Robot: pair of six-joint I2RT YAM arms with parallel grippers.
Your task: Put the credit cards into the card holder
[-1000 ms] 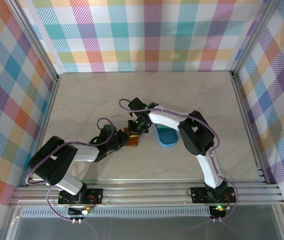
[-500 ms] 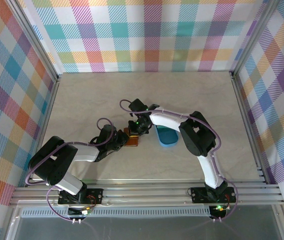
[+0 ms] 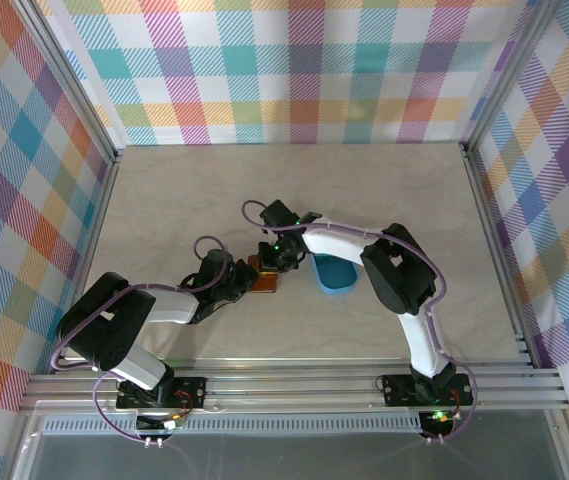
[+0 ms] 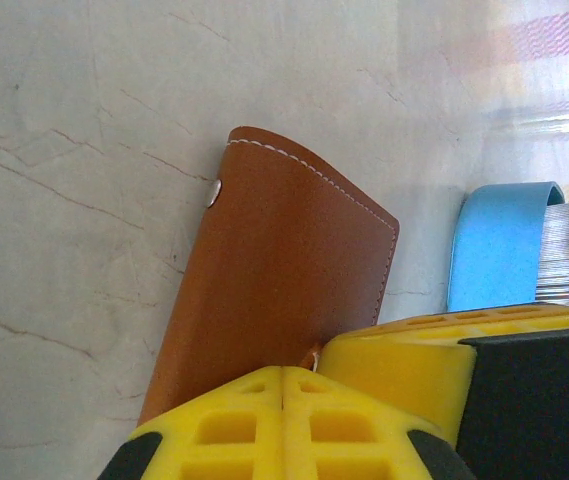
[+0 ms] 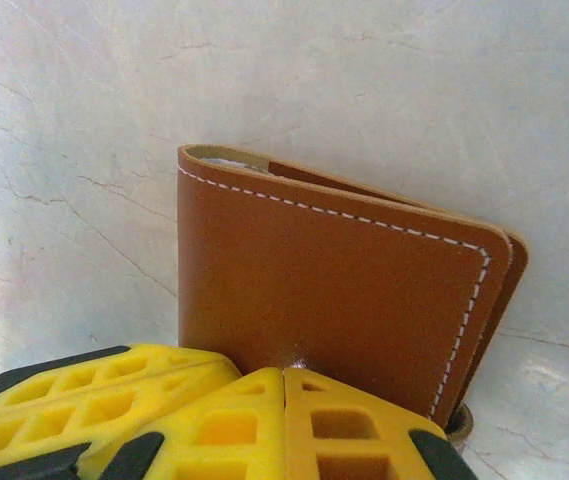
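Starting at the near edge: both arms are bolted onto the aluminium rail [image 3: 294, 385] and reach in toward the middle of the marble-look table [image 3: 184, 200]. The left arm [image 3: 124, 335] lies low and comes in from the left. The right arm [image 3: 404, 280] elbows out to the right and curls back leftward.

The left gripper [image 4: 282, 385] has its yellow fingers pressed flat together, pad on pad. The tips sit right at the near edge of the card holder [image 4: 284, 280] and touch it, as far as I can tell. Same deal with the right gripper [image 5: 284, 385]: its yellow fingers are closed up tight, with the tips against the brown leather from the other side. Each wrist view also catches a chunk of another yellow finger just beside its own, looks like the other gripper's.

The card holder sits about mid-table, right between the two grippers. It's folded, with white stitching along the edge and a little metal snap [image 4: 214, 193] at one corner. From the right wrist there's a pale strip in the fold at the top. Could be lining, could be a card, can't tell.

Just past it to the right is the blue tray [image 4: 499, 250], near the holder but apart from it. The credit cards [image 4: 564, 250] are stacked right behind its blue wall, thin edges showing.

Past that the table runs out to the plaid back wall [image 3: 294, 80].
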